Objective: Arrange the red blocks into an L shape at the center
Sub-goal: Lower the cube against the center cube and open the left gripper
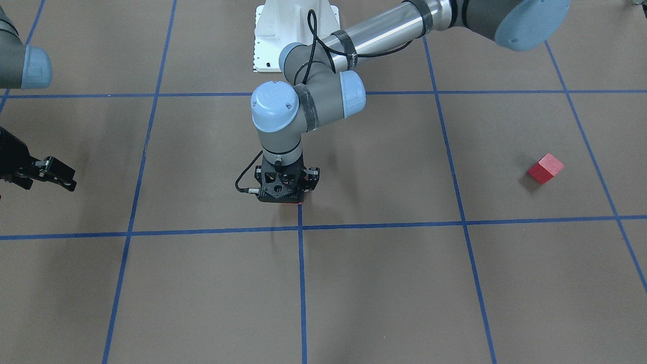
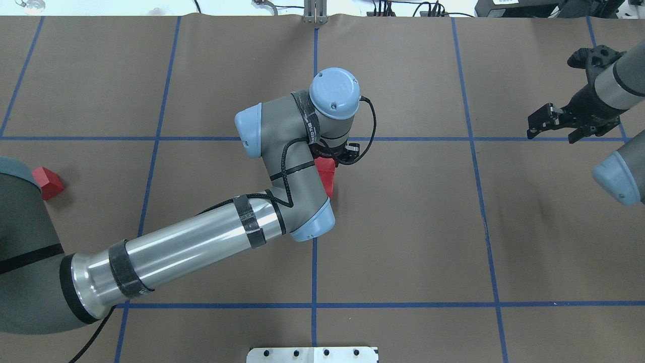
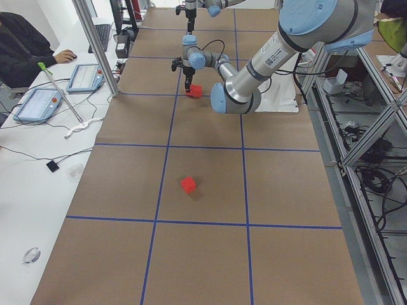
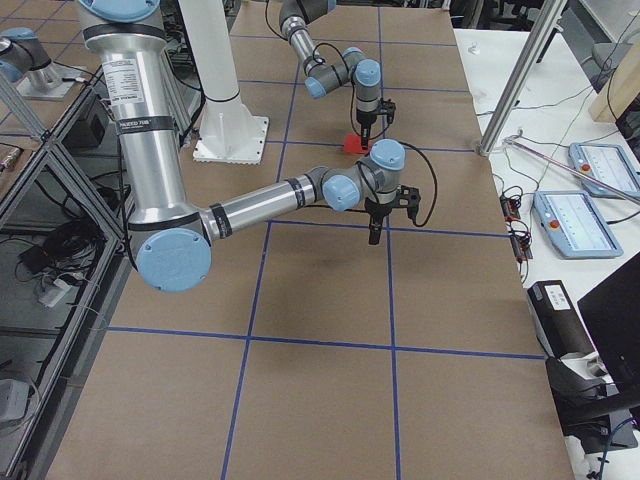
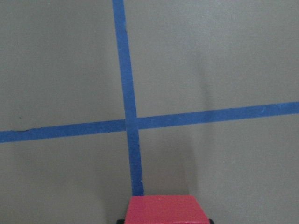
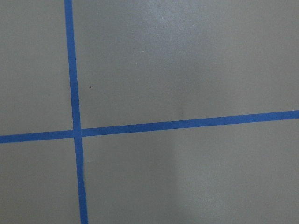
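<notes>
My left gripper (image 2: pixel 336 153) points straight down at the center, by the middle vertical blue line (image 1: pixel 302 283). It is shut on a red block (image 2: pixel 327 176), which shows between its fingertips in the left wrist view (image 5: pixel 163 210) and as a red sliver under the gripper (image 1: pixel 293 203). The elbow hides part of that red patch, so I cannot tell whether a second block lies there. Another red block (image 2: pixel 48 182) sits alone far to the robot's left (image 1: pixel 546 168). My right gripper (image 2: pixel 554 128) is open and empty, far to the right (image 1: pixel 50 174).
The white robot base plate (image 1: pixel 295 35) lies at the table's robot-side edge. Blue tape lines divide the brown surface into large squares. The left arm's forearm (image 2: pixel 191 242) stretches low across the left half. The right wrist view shows only floor and a tape crossing (image 6: pixel 77 132).
</notes>
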